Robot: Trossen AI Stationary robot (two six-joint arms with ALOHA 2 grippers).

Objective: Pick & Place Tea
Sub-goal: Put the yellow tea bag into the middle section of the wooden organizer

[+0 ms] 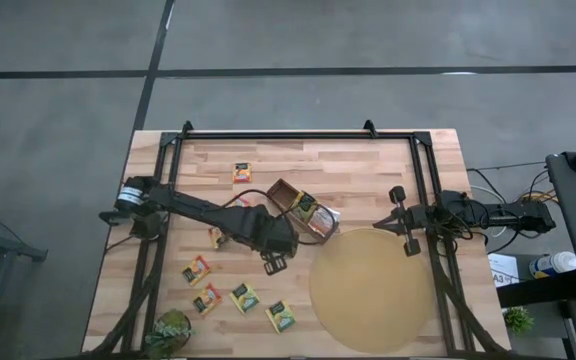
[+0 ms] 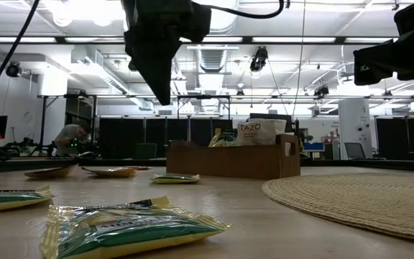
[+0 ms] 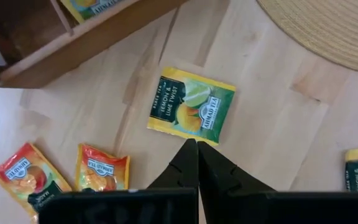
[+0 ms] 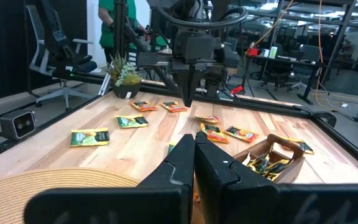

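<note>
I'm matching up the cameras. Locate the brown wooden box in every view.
High view: wooden box at table centre, by the mat's upper-left edge.
Low view: box centre, mid-distance.
Left wrist view: box in the top-left corner.
Right wrist view: box lower right.
Shared landmark: the round tan mat.

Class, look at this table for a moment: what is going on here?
The left arm's pincer hangs shut above the wooden table, over a green-yellow tea sachet, holding nothing. More sachets lie scattered near it, and a few sit in the brown box beside the round mat. The right pincer waits shut at the mat's edge.
</note>
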